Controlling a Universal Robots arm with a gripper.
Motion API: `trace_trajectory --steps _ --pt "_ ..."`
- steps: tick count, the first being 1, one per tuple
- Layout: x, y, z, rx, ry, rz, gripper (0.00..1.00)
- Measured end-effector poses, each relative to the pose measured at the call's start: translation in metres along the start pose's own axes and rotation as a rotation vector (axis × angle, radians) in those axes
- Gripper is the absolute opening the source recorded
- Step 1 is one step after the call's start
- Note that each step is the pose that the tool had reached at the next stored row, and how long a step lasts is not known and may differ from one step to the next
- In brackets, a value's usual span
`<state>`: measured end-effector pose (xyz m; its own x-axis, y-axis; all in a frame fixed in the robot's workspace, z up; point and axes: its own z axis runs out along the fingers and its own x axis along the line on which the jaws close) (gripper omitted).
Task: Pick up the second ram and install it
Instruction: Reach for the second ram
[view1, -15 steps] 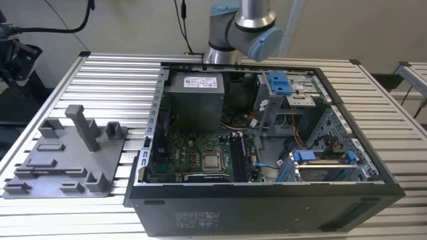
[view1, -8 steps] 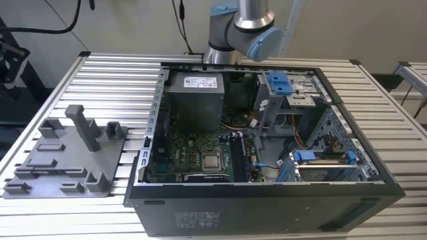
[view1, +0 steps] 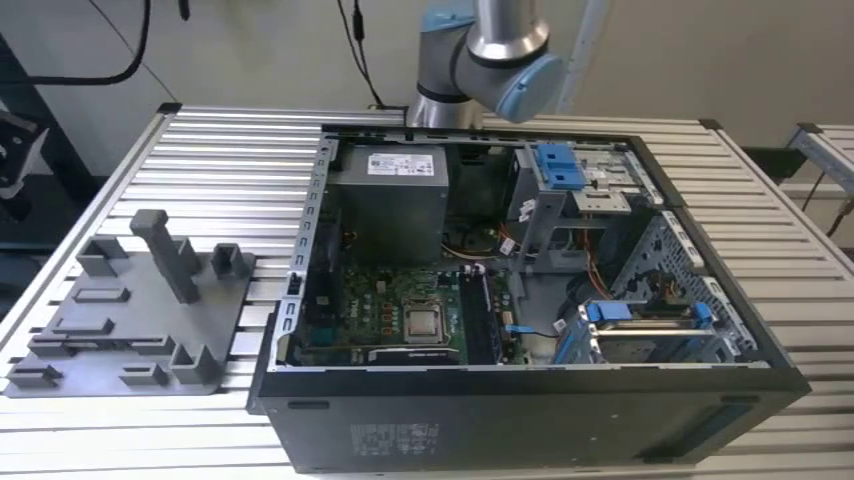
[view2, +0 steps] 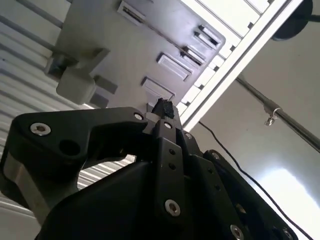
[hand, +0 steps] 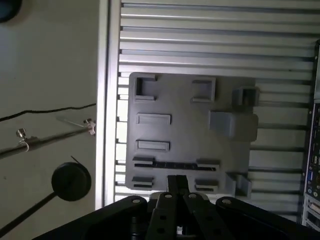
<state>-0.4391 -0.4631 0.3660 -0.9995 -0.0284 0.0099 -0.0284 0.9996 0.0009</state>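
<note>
Second ram (hand: 172, 165): dark narrow strip lying in a slot of the grey tray (hand: 185, 125), seen in the first wrist view.
End effector (hand: 177, 185): pressed together, holding nothing, above the tray's edge near the ram.
Tray: on the slatted desk (view1: 227, 140), at the exterior view's left of the open computer case (view1: 534, 430).

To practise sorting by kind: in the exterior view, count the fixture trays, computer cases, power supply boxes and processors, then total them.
Grey plastic fixture tray: 1
Open black computer case: 1
Grey metal power supply box: 1
Square silver processor: 1
Total: 4
</note>
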Motion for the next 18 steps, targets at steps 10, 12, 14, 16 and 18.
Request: trace_trajectory --steps 10,12,14,16,18 --pt "-0.0022 -0.0266 0.0164 0.0 0.0 -0.011 0.11" --pt "-0.0043 -0.0273 0.0175 0.0 0.0 -0.013 0.11" --pt "-0.0069 -0.0276 0.0183 0.0 -0.0001 -0.013 0.11" --pt "-0.0106 -0.0283 0.0191 0.0001 0.0001 -0.013 0.11" --pt "-0.0134 -0.0292 0.02 0.0 -0.0001 -0.013 0.11"
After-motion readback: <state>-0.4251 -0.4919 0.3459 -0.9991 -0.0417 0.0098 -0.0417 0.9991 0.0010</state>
